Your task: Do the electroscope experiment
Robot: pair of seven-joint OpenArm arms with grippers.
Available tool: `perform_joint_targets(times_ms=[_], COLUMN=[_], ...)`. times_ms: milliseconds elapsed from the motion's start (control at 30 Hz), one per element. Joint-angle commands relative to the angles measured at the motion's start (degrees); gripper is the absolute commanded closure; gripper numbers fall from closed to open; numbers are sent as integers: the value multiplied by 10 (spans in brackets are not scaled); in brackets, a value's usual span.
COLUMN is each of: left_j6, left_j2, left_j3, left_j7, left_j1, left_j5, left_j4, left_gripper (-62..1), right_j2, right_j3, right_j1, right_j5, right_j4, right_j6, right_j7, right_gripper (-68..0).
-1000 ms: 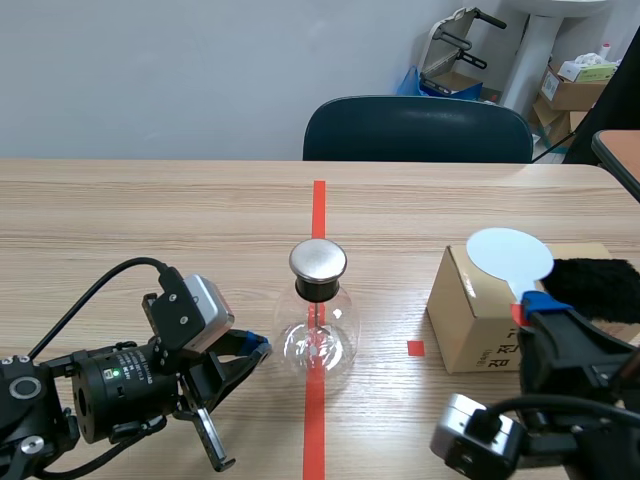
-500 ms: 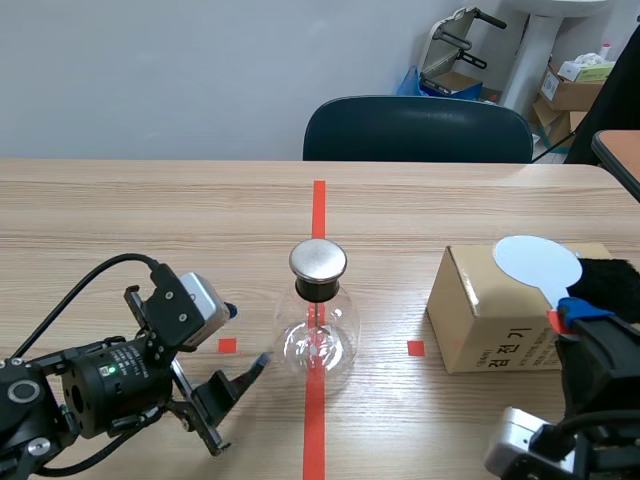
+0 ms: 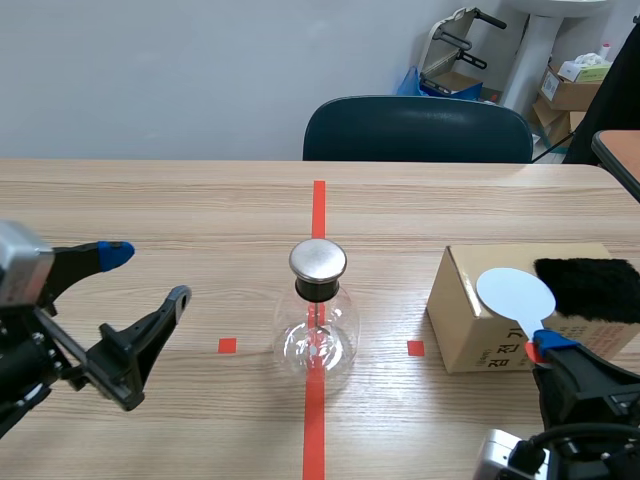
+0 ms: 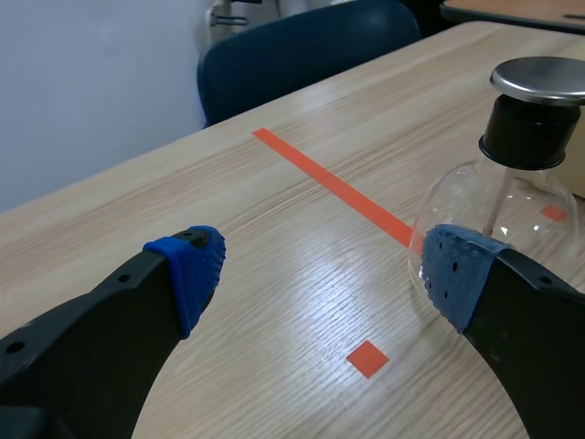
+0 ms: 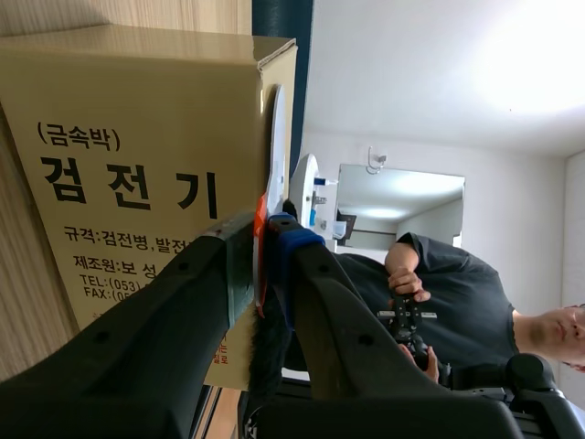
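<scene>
The electroscope, a glass flask (image 3: 318,335) with a black neck and a round metal cap (image 3: 318,260), stands on the red tape line at the table's middle. My left gripper (image 3: 148,273) hangs open to its left, well apart from it and holding nothing. In the left wrist view the flask (image 4: 512,197) sits just ahead of the right finger of that open gripper (image 4: 324,270). My right gripper (image 3: 540,346) is shut on the red handle of a white disc paddle (image 3: 515,293), held upright in front of the cardboard box (image 3: 470,320). The right wrist view shows the disc (image 5: 276,155) edge-on above the shut gripper (image 5: 265,240).
Black fur (image 3: 588,290) lies on top of the box (image 5: 137,174). A dark blue chair (image 3: 418,130) stands behind the table's far edge. Small red tape squares mark the wood on either side of the flask. A person (image 5: 448,293) appears in the background of the right wrist view.
My left gripper has opened wide and drawn back left, away from the flask. The right gripper has brought the white disc lower, in front of the box.
</scene>
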Motion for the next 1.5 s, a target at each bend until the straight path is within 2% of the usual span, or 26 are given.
perform_joint_targets(times_ms=[0, 200, 267, 367, 467, 533, 633, 767, 933, 1100, 1267, 1300, 1433, 1467], left_j6=[-1, -1, -1, -1, -2, -4, -3, -3, -4, -12, -14, -23, -111, -118], left_j2=[-3, -2, -2, -2, -2, -2, -4, -6, 1, -4, -4, -8, -35, -39], left_j3=[-7, -24, -31, -42, -47, -47, -49, -48, -48, -48, -48, -48, -35, -30], left_j7=[-29, -116, -137, -171, -188, -188, -188, -188, -188, -188, -188, -187, -199, -212], left_j1=[22, 92, 113, 141, 160, 167, 169, 169, 166, 163, 163, 163, 163, 163], left_j5=[-15, -19, -19, -19, -21, -24, -38, -47, -43, -38, -29, -19, 52, 61], left_j4=[2, 2, 2, 2, 2, 2, 2, 2, 3, 9, 14, 14, 14, 14], left_gripper=[-469, -469, -469, -469, -469, -469, -469, -469, -469, -469, -469, -469, -470, -470], right_j2=[7, 8, 8, 8, 8, 8, 8, 8, 8, 8, 8, 8, 8, 8], right_j3=[2, 2, 2, 2, 2, 2, 2, 2, 2, 2, 2, 2, 2, 2], right_j1=[5, 5, 5, 5, 5, 5, 5, 5, 5, 5, 5, 5, 5, 5], right_j5=[2, 2, 2, 3, 3, 3, 2, 2, 2, 2, 2, 2, 2, 2], right_j4=[9, 9, 9, 9, 9, 9, 9, 9, 9, 9, 9, 9, 9, 9], right_j6=[-35, -34, -19, -16, -17, -17, -17, -17, -17, -35, -35, -35, -33, -30], right_j7=[9, 11, 11, 2, -10, -10, -10, -10, -10, -12, -12, -12, -12, -12], right_gripper=[-17, -17, -17, -17, -18, -43, -163, -408, -668, -679, -679, -679, -679, -679])
